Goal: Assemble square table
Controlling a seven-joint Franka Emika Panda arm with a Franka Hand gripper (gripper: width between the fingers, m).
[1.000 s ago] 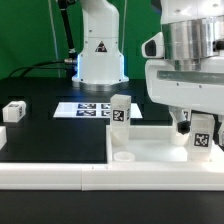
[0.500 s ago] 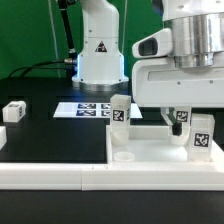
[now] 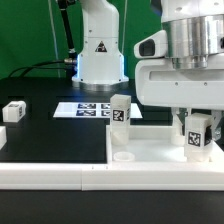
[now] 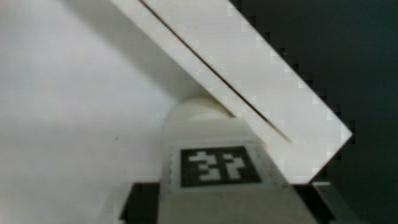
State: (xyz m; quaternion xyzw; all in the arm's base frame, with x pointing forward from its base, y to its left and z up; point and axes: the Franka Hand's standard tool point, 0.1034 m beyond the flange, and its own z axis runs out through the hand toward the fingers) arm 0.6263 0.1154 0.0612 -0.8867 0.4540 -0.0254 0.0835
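The square table's white slab lies flat at the exterior view's right, just behind the front rail. One white leg with a marker tag stands upright at the slab's far left corner. My gripper is shut on a second tagged leg and holds it upright over the slab's right part. In the wrist view that leg sits between my dark fingers, above the slab surface and beside its raised rim. A third leg lies alone on the black table at the left.
The marker board lies behind the slab, in front of the robot base. A long white L-shaped rail runs along the front edge. A small round boss shows at the slab's near left corner.
My gripper has turned and closed on the leg. The other legs and the slab have not moved.
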